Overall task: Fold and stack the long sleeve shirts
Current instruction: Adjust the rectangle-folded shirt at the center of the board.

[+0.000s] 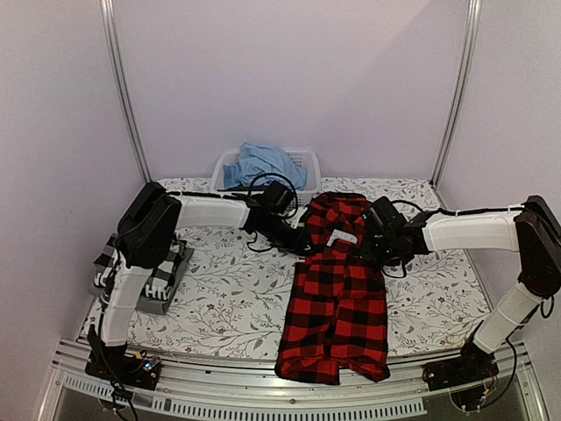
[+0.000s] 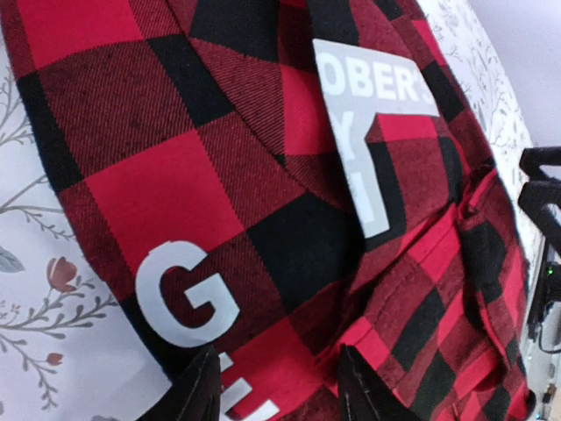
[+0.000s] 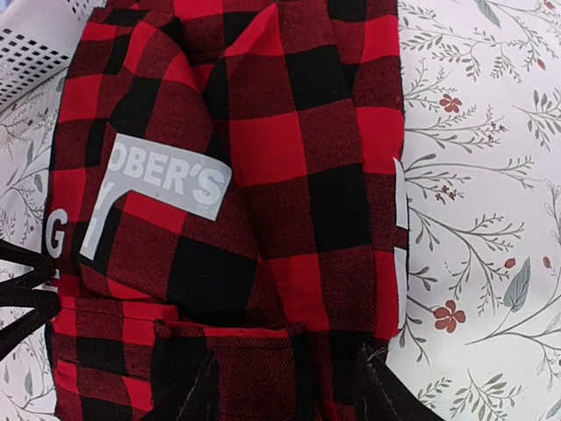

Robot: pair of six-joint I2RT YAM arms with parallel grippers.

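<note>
One large red-and-black buffalo-check flannel shirt (image 1: 337, 307) lies lengthwise on the floral-print surface (image 1: 237, 298), its near hem hanging over the front edge. To its left, a folded black-and-white check shirt (image 1: 168, 270) rests in a grey box. The left end effector (image 2: 279, 355) and right end effector (image 3: 285, 360) are both released, fingers spread, over the flannel's far half. Beyond stands a white plastic basket (image 1: 304, 161) holding blue cloth (image 1: 259, 165).

Bright even diffuse light, soft faint shadows, wrist views sharp
</note>
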